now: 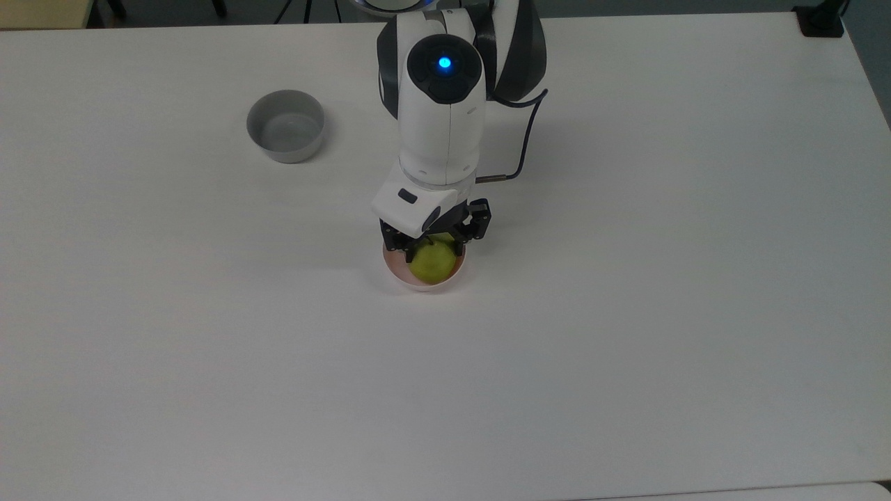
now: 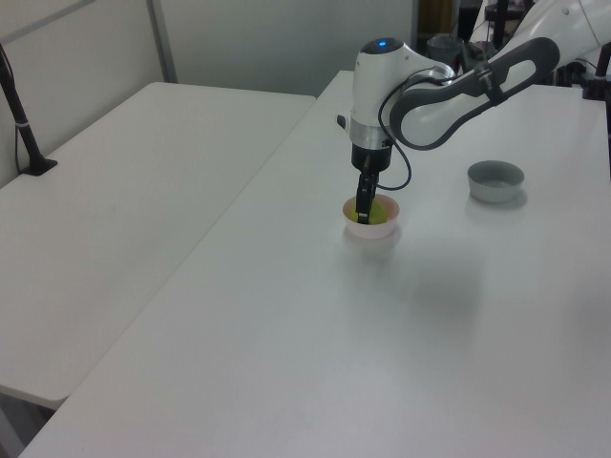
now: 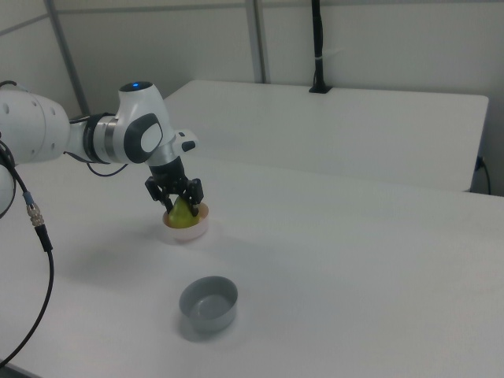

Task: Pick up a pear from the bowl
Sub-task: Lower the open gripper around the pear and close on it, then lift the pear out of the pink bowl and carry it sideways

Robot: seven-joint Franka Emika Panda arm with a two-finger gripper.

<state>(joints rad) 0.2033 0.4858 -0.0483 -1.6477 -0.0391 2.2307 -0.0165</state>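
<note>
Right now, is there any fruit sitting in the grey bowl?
No, the grey bowl holds nothing; the pear sits in the pink bowl.

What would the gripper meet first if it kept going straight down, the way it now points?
The pear in the pink bowl. The gripper points down at it with a finger on each side; depth is unclear, so it may already touch.

My fingers (image 1: 400, 241) straddle the pear (image 1: 431, 264), low inside the pink bowl (image 1: 418, 284), whose rim walls them in; straight up is free. The grey bowl (image 1: 285, 126), well apart toward the top view's far-left corner, is the only obstacle on the white table (image 1: 626, 313).
</note>
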